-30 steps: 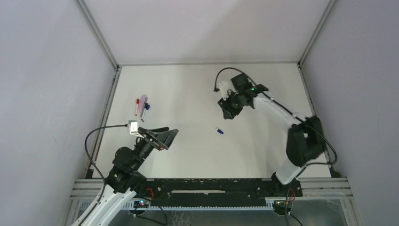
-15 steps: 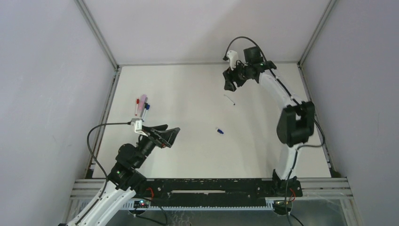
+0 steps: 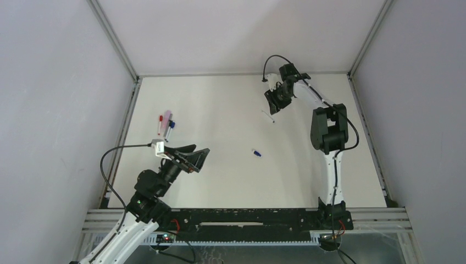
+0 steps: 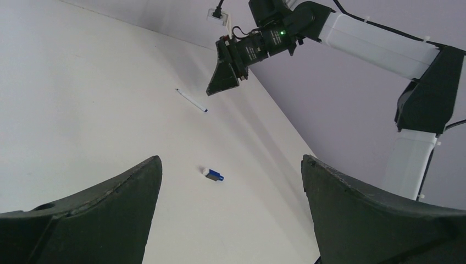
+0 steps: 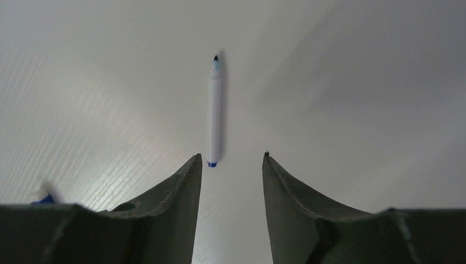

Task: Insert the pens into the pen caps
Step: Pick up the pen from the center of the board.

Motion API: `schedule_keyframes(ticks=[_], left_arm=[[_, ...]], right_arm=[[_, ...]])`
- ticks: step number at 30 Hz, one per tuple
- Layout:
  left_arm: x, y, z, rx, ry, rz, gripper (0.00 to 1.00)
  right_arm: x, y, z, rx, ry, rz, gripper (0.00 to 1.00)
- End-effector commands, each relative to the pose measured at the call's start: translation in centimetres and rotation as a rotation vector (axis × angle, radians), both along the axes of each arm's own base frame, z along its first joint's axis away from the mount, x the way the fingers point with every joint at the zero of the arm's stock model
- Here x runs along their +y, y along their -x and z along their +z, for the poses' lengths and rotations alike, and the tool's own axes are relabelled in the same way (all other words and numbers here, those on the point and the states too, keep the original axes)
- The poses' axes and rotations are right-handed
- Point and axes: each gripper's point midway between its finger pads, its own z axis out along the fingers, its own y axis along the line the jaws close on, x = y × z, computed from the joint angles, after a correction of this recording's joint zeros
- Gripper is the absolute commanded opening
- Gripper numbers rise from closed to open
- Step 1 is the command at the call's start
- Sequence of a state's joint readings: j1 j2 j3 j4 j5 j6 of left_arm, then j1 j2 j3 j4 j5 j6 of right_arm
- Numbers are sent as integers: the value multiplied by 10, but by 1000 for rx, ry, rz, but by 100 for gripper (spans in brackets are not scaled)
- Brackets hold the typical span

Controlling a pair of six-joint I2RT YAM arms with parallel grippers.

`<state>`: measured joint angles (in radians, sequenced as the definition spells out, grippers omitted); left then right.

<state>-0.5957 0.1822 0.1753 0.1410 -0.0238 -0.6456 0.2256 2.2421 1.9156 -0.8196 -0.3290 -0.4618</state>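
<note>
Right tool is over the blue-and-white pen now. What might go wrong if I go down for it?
1. The pen lies flat, off-centre toward one finger of the open right tool; descending may clip its near end and flick it away.
2. The blue cap lies loose, well apart mid-table; nothing holds it yet, so capping could just push it along.

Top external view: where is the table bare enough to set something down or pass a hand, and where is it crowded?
Bare: the table centre, between the pen cluster at the left edge and the blue-and-white pen; also from the blue cap across to the right arm. Crowded: that cluster, and where the right gripper hangs by the pen.
</note>
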Motion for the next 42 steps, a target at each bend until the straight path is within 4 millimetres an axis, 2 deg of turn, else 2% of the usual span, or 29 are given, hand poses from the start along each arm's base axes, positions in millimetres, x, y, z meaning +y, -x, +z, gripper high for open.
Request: schedule_keyframes(ticks=[1, 13, 17, 21, 25, 30, 32, 35, 37, 38, 42], left_arm=[[-1, -1, -2, 3, 25, 0, 100], [-2, -1, -9, 22, 34, -2, 100], [-3, -1, -7, 23, 41, -6, 100], [-4, 0, -7, 28, 54, -17, 100], [-8, 1, -8, 36, 85, -33, 100], [-25, 10, -10, 55, 174, -146, 100], [-32, 13, -12, 76, 205, -187, 100], [-39, 17, -13, 101, 235, -231, 100], [-42, 20, -6, 82, 264, -247, 100], [-43, 22, -4, 72, 274, -249, 100], [-48, 27, 12, 19, 306, -255, 98]], right_arm=[[6, -8, -4, 20, 7, -13, 51], [22, -3, -25, 59, 41, 23, 46], [20, -3, -35, 66, 95, 18, 36], [18, 0, -44, 83, 128, 26, 22], [16, 4, -50, 104, 145, 33, 19], [11, 11, -53, 125, 165, 43, 4], [10, 13, -45, 123, 142, 41, 0], [17, 19, -7, 75, 21, 49, 0], [21, 26, 23, 21, -71, 63, 0], [22, 37, 30, 20, -117, 65, 0], [34, 78, 91, -9, -389, 98, 0]])
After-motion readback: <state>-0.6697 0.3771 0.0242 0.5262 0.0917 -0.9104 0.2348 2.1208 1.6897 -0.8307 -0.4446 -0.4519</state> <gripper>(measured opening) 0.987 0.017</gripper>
